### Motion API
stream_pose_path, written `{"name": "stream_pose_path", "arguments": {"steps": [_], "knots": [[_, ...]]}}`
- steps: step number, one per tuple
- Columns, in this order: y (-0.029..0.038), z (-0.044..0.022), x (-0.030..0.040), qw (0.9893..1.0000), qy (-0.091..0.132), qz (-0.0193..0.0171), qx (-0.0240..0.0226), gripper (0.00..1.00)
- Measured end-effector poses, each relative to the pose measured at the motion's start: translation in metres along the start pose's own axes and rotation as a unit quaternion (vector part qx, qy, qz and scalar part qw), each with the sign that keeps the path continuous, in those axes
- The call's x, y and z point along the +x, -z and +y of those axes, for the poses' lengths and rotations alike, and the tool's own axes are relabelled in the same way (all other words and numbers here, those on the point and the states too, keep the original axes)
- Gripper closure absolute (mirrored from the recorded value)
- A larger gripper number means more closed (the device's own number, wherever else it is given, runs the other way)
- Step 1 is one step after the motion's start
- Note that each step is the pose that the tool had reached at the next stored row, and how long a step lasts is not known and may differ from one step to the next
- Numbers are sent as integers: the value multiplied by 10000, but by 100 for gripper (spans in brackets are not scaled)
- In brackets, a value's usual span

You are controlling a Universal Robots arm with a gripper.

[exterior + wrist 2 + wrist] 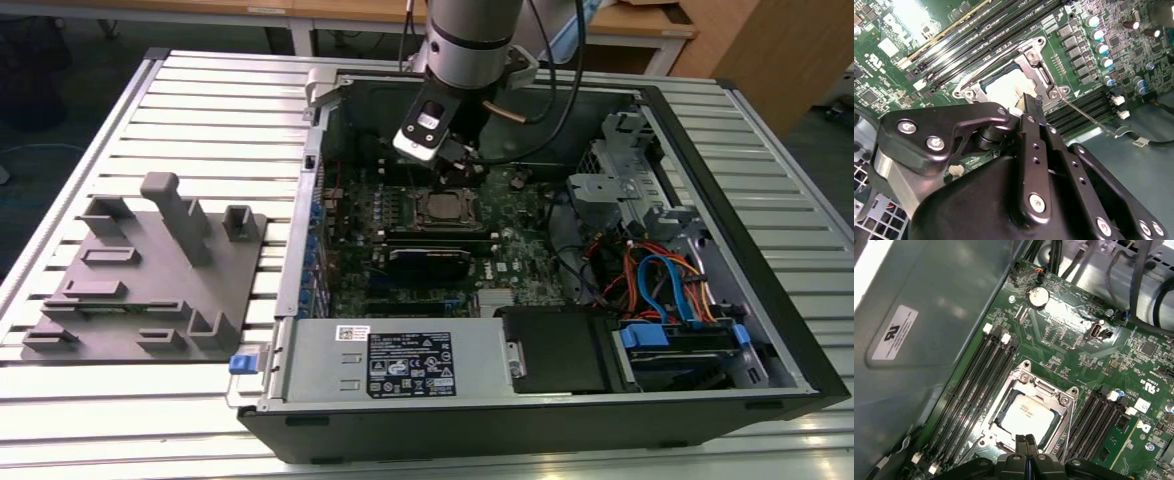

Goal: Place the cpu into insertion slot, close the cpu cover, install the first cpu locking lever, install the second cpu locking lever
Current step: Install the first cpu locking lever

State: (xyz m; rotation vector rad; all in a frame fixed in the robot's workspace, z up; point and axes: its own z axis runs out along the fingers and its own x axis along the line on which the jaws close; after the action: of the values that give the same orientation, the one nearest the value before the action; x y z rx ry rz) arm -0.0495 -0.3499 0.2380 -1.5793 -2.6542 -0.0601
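The cpu [1026, 415] lies flat in the insertion slot [442, 208] on the green motherboard, its silver face up. The cpu cover [1046, 387] is down around it as a silvery frame, also seen in the second wrist view [1036, 62]. A thin wire locking lever [1086, 119] sticks out from one socket corner across the black memory slots. My gripper [1026, 441] hangs just above the socket's edge, fingers pressed together and holding nothing. In the exterior view the gripper [447, 155] is inside the open computer case, a little behind the socket.
Long black memory slots [971, 390] flank the socket on both sides. The case wall [919, 340] rises close by. Cables [654, 280] and drive bays fill the exterior view's right of the case. A grey fixture [147, 270] stands on the slatted table at the exterior view's left.
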Motion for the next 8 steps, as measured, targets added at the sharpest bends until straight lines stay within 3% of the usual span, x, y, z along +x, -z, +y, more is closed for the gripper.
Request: {"name": "stream_pose_path", "arguments": {"steps": [2,5,8], "knots": [[-7,-45,24,10000,11,-5,-8,90],[-13,-151,81,10000,15,-36,-67,90],[-13,-165,90,9999,68,-46,-82,90]]}}
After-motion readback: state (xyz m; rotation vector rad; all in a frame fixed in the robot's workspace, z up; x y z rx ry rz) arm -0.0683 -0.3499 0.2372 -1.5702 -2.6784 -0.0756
